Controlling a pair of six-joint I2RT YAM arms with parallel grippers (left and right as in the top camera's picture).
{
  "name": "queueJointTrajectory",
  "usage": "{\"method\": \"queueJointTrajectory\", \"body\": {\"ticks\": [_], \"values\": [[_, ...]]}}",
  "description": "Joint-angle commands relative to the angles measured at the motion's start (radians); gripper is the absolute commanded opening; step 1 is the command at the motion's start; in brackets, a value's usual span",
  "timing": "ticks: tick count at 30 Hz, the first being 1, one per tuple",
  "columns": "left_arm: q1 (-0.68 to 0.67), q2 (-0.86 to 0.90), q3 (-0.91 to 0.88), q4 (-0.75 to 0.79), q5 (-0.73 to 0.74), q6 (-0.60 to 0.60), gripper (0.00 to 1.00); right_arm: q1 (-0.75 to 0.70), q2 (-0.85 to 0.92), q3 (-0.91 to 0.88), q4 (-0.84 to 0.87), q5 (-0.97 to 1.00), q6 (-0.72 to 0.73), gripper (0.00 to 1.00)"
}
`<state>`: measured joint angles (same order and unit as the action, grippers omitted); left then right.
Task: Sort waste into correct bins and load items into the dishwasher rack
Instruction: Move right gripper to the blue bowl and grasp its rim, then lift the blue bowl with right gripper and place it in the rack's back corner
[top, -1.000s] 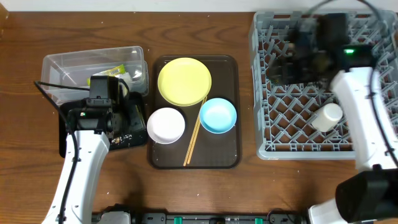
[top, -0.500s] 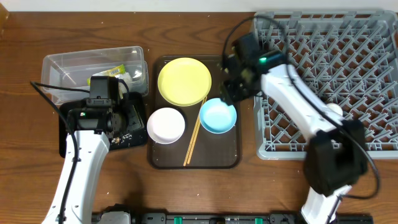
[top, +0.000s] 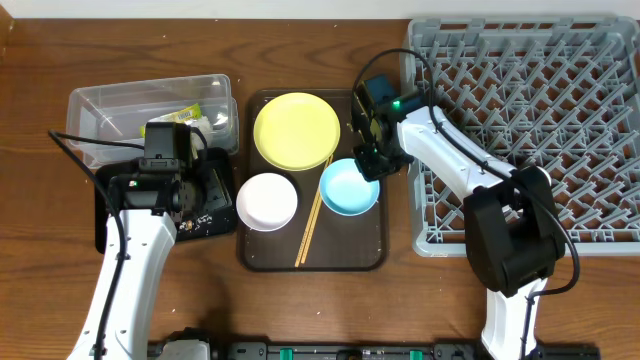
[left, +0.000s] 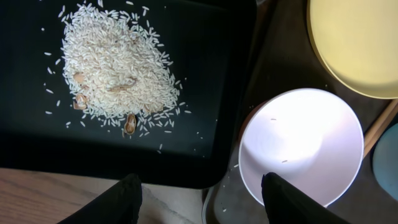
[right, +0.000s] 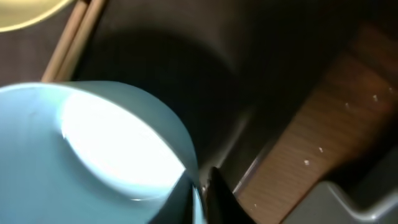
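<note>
Rice (left: 115, 68) is binned, the blue bowl (top: 349, 188) unracked; our left gripper (left: 202, 190) gapes empty, our right gripper (top: 372, 158)'s jaws are nearly closed.

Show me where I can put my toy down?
Bare wood lies on the table in front of the brown tray and left of the clear tub. The tray is crowded: yellow plate, white bowl, blue bowl, chopsticks.

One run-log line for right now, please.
right pincer: at light blue bowl rim, grip unclear | left pincer: open, above black tray corner beside white bowl | rice: piled in black tray
</note>
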<state>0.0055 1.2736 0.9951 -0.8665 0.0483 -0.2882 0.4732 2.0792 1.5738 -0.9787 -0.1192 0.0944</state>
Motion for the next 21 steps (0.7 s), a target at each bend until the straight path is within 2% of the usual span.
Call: {"method": "queueJointTrajectory", "body": {"ticks": [1, 12, 17, 21], "values": [[0.005, 0.0, 0.004, -0.005, -0.015, -0.005, 0.64, 0.012, 0.004, -0.003, -0.01, 0.029, 0.006, 0.02], [0.005, 0.0, 0.004, -0.005, -0.015, -0.005, 0.65, 0.005, -0.014, -0.021, -0.017, 0.029, 0.026, 0.01], [0.005, 0.0, 0.004, -0.005, -0.011, -0.005, 0.64, -0.027, -0.111, 0.013, -0.011, 0.058, 0.024, 0.01], [0.005, 0.0, 0.004, -0.004, -0.011, -0.005, 0.65, -0.059, -0.24, 0.023, 0.051, 0.184, 0.023, 0.01]]}}
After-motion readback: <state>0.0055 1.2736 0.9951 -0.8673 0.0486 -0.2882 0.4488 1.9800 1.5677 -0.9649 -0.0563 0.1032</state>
